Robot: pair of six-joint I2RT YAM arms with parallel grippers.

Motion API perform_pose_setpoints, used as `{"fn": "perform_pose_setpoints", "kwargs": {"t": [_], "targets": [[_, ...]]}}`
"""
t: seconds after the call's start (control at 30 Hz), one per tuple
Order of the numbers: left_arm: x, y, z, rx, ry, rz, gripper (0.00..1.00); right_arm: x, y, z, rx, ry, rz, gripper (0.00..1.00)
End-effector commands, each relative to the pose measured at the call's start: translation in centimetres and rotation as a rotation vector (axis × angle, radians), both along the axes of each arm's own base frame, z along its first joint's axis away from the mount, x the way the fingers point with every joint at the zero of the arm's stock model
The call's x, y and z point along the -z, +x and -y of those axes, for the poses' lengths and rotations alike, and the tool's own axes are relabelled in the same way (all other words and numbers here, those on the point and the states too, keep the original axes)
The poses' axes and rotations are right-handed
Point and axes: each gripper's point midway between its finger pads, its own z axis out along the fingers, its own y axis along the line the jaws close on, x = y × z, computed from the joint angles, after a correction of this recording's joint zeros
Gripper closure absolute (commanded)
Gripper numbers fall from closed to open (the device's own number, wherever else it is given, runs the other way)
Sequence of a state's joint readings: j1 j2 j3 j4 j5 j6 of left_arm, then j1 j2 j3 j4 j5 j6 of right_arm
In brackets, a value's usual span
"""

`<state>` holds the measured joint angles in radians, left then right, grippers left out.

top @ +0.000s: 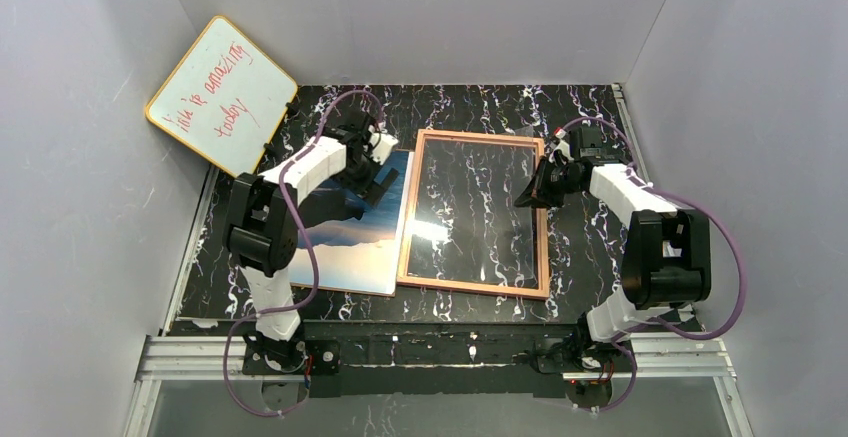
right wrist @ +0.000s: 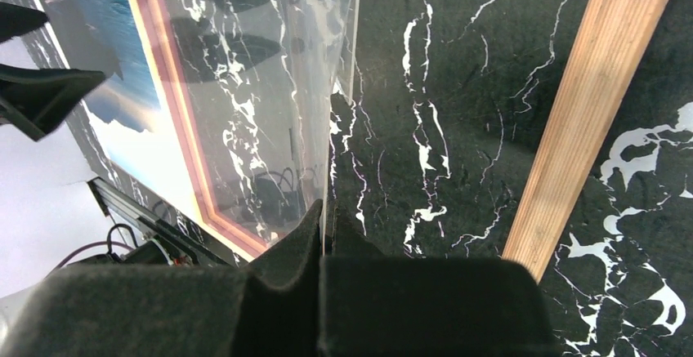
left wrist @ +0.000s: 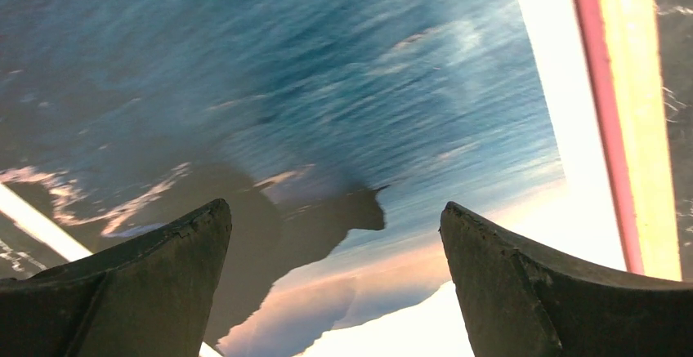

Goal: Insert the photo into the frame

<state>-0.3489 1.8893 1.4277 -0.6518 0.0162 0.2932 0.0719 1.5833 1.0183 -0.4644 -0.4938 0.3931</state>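
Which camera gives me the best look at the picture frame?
The top external view: the whole frame lies flat there, all four sides visible. The left wrist view catches only a strip of one side, past the photo. The right wrist view shows two sides close up, with the clear pane between them.

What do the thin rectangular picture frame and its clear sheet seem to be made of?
Thin rectangular picture frame: probably light wood, matte, grain lines showing along its rail. Clear sheet: glossy, transparent glass or acrylic, unclear which; the marbled tabletop shows through, with glare.
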Motion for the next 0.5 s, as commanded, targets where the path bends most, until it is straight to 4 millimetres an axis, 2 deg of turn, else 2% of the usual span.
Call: {"fn": "perform_pose_setpoints", "kwargs": {"t": [0.0, 0.23, 0.33, 0.47], "targets": [[0.7, -1.4, 1.5, 0.012, -0.007, -0.037, 0.02, -1.8, 1.2, 0.2, 0.010, 0.007, 0.090, 0.99], [1.2, -1.6, 3.0, 0.041, 0.002, -0.035, 0.02, -1.7, 1.1, 1.0, 0.025, -0.002, 0.084, 0.99], [1.3, -1.6, 3.5, 0.051, 0.001, -0.033, 0.02, -1.0, 1.0, 1.3, 0.028, -0.002, 0.058, 0.99], [1.6, -1.6, 3.2, 0.053, 0.041, -0.014, 0.02, -0.3, 0.7, 0.9, 0.007, 0.022, 0.019, 0.99]]}}
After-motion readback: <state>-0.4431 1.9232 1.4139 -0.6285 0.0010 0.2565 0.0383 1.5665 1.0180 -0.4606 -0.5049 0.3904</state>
